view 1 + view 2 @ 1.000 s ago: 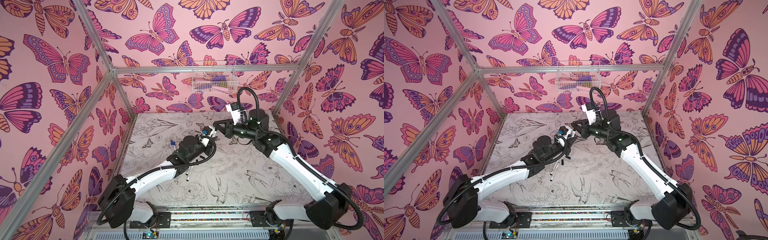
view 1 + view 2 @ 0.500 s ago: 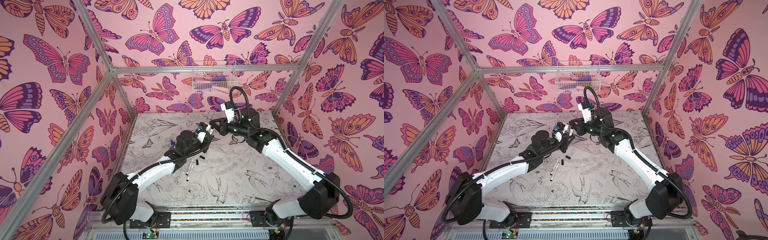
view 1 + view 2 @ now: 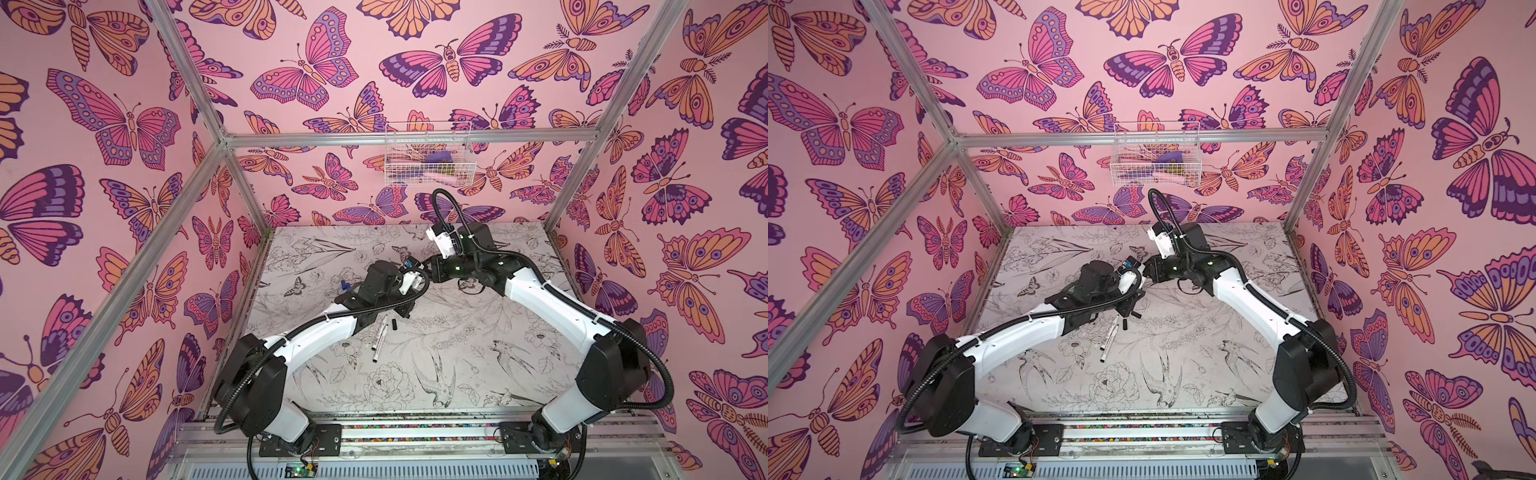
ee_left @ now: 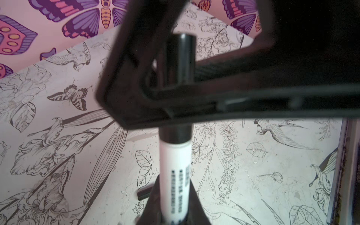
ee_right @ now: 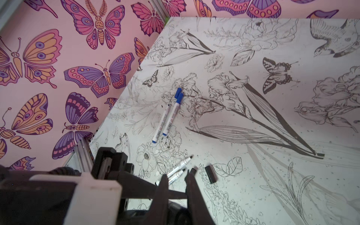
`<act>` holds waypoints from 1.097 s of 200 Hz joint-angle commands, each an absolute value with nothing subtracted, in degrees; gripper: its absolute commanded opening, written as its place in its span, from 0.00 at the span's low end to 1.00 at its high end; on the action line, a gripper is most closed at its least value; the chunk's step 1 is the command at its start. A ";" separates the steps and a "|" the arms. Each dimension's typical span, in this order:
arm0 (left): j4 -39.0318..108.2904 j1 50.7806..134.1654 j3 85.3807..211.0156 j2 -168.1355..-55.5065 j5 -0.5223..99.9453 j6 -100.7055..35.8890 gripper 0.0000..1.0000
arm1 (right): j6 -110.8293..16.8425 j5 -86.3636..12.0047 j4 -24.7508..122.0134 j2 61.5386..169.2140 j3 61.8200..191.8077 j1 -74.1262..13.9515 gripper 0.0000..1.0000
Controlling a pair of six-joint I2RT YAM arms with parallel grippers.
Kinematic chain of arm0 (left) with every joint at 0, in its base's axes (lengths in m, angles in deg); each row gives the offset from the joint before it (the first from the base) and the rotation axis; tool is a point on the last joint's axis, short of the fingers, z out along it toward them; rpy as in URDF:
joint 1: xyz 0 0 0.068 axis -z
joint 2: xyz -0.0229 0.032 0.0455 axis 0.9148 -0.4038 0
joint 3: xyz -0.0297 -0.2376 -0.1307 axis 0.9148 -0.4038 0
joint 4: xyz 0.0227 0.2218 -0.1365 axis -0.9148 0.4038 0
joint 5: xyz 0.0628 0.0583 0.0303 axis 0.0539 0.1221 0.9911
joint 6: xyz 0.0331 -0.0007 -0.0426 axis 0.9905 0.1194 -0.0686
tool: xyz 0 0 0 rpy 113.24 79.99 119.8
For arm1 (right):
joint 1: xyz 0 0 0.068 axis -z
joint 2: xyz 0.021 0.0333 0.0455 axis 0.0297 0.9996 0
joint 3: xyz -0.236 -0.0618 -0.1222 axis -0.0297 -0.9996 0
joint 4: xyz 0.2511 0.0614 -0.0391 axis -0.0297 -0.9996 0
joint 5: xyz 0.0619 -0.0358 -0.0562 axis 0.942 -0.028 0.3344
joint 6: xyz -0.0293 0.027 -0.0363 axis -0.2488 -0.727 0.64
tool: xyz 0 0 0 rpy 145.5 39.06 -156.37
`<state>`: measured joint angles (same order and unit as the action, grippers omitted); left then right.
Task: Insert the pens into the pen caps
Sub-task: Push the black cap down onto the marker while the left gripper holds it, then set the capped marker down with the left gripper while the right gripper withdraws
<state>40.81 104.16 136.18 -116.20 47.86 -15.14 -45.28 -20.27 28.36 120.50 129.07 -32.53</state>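
Two tools meeting centrally, left tool [image 4: 173,187] gripping white pen [image 4: 174,161], right tool [image 5: 177,175] clamping black cap [image 4: 182,58], bare mat [image 3: 478,332] rightward.

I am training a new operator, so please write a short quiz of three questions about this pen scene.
1. True or false: the short plastic cap on the slim white-barrelled pen in the left claw is blue.
2. Which claw is closed on that cap? A the left claw, B the right claw, C neither.
3. Fill the gap: near the loose black plastic cap on the flower-printed table lie ___ uncapped black-tipped pens.
Key: 1 false, it is black; 2 B; 3 two.
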 commanded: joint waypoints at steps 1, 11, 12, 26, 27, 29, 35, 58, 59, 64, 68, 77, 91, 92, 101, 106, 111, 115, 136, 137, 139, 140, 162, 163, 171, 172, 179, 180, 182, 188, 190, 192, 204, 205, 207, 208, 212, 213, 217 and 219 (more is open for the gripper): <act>-21.78 102.14 148.46 -113.68 48.13 -18.88 0.00 | -39.82 -14.07 0.52 126.57 123.58 -39.13 0.00; -22.20 101.87 149.70 -114.67 47.44 -20.35 0.00 | -39.43 -13.98 0.21 127.12 123.86 -39.58 0.00; -22.26 101.87 149.82 -114.71 47.41 -20.53 0.00 | -39.37 -13.99 0.18 127.18 123.93 -39.63 0.00; -23.89 101.62 150.79 -115.65 46.85 -22.63 0.00 | -38.95 -14.48 -0.41 127.51 124.54 -39.76 0.00; -23.98 101.61 150.80 -115.77 46.86 -22.69 0.00 | -38.95 -14.51 -0.44 127.51 124.49 -39.71 0.00; -24.17 101.63 150.88 -115.82 46.86 -22.84 0.00 | -38.96 -14.55 -0.29 127.46 124.59 -39.73 0.00; -24.51 101.52 151.03 -115.95 46.80 -23.02 0.00 | -39.04 -14.48 0.10 127.34 124.49 -39.63 0.00; -27.07 100.22 149.65 -115.94 47.65 -26.59 0.00 | -40.82 -10.84 2.54 126.60 123.60 -37.83 0.00; -27.16 100.12 149.53 -115.92 47.70 -27.00 0.00 | -40.95 -10.80 2.70 126.53 123.54 -37.74 0.00; -28.26 99.33 149.08 -115.91 47.93 -29.04 0.00 | -41.45 -10.67 3.44 126.09 123.14 -37.12 0.00; -29.00 98.77 148.60 -115.81 48.27 -30.59 0.00 | -41.86 -9.41 3.96 125.78 122.90 -36.50 0.00; -30.67 97.36 147.37 -115.58 48.79 -34.58 0.00 | -42.77 -7.90 5.12 125.05 122.32 -35.18 0.00; -32.74 95.65 145.41 -114.98 48.64 -38.86 0.00 | -44.51 -5.88 7.05 124.13 121.36 -32.80 0.00; -32.76 95.59 145.26 -114.87 48.59 -39.07 0.00 | -44.64 -5.68 7.16 124.06 121.32 -32.63 0.00; -33.03 94.75 144.10 -114.22 48.18 -40.74 0.00 | -45.62 -4.62 8.30 123.40 120.74 -31.45 0.00; -33.25 94.35 143.52 -113.86 47.92 -41.87 0.00 | -46.08 -4.02 8.94 123.15 120.52 -30.98 0.00; -33.58 93.89 142.90 -113.59 47.57 -42.90 0.00 | -46.47 -3.63 9.46 122.95 120.23 -30.65 0.00; -33.84 93.52 142.46 -113.38 47.33 -43.57 0.00 | -46.54 -3.47 9.67 122.85 120.14 -30.54 0.00; -35.10 92.11 140.15 -112.39 48.16 -46.73 0.00 | -46.28 -2.78 8.87 123.09 119.97 -30.75 0.00; -35.21 92.02 140.03 -112.39 48.21 -46.86 0.00 | -46.22 -2.86 8.82 123.10 120.01 -30.73 0.00; -35.41 91.89 139.84 -112.32 48.30 -47.06 0.00 | -46.12 -3.03 8.60 123.17 119.99 -30.78 0.00; -35.50 91.78 139.79 -112.31 48.33 -47.21 0.00 | -46.10 -3.11 8.50 123.23 119.98 -30.79 0.00; -35.67 90.17 138.48 -111.39 49.91 -47.98 0.00 | -44.81 -5.39 6.91 123.08 119.27 -30.97 0.00; -35.63 90.13 138.45 -111.31 49.97 -47.93 0.00 | -44.79 -5.48 6.87 123.05 119.22 -30.97 0.00; -34.66 89.77 138.12 -110.80 50.26 -47.77 0.00 | -44.43 -5.99 6.68 122.66 119.08 -30.89 0.00; -34.47 89.71 138.05 -110.71 50.28 -47.78 0.00 | -44.37 -6.05 6.66 122.62 119.08 -30.93 0.00; -32.35 89.49 138.07 -110.31 49.72 -47.33 0.00 | -44.59 -6.16 7.05 122.19 119.13 -30.64 0.00; -32.17 89.48 138.07 -110.20 49.57 -47.21 0.00 | -44.72 -6.17 7.16 122.08 119.15 -30.59 0.00; -31.16 89.48 138.07 -110.01 49.30 -46.90 0.00 | -44.93 -6.18 7.48 121.91 119.16 -30.44 0.00; -28.18 89.54 137.99 -109.36 48.35 -46.07 0.00 | -45.71 -5.84 8.47 121.51 119.17 -29.90 0.00; -27.15 89.56 137.94 -109.23 48.07 -45.80 0.00 | -46.01 -5.62 8.86 121.28 119.23 -29.67 0.00; -26.10 89.56 137.91 -109.02 47.80 -45.74 0.00 | -46.35 -5.36 9.27 121.18 119.25 -29.44 0.00; -20.62 89.82 136.85 -108.45 45.55 -45.35 0.00 | -49.29 -3.25 12.71 120.12 119.19 -27.87 0.00; -20.24 89.82 136.72 -108.40 45.33 -45.34 0.00 | -49.62 -3.05 13.20 120.04 119.18 -27.75 0.00; -19.56 89.89 136.33 -108.31 44.81 -45.29 0.00 | -50.26 -2.72 14.13 119.90 119.08 -27.53 0.00; -19.23 89.95 136.10 -108.24 44.81 -45.21 0.00 | -50.59 -2.61 14.61 119.84 118.99 -27.36 0.00; -17.89 90.27 135.16 -108.14 44.59 -45.17 0.00 | -51.80 -1.59 16.35 119.41 118.74 -26.91 0.00; -17.51 90.31 134.90 -108.02 44.63 -45.16 0.00 | -52.15 -1.38 16.81 119.33 118.69 -26.79 0.00; -15.98 90.70 133.99 -107.68 44.67 -45.16 0.00 | -53.53 -0.57 18.38 119.03 118.38 -26.35 0.00; -15.05 90.88 133.56 -107.54 44.67 -45.16 0.00 | -54.18 -0.28 19.49 118.75 118.27 -26.12 0.00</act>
<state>14.86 99.13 131.59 -117.07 29.61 -40.16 -50.42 -10.26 42.46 118.36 126.62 -27.83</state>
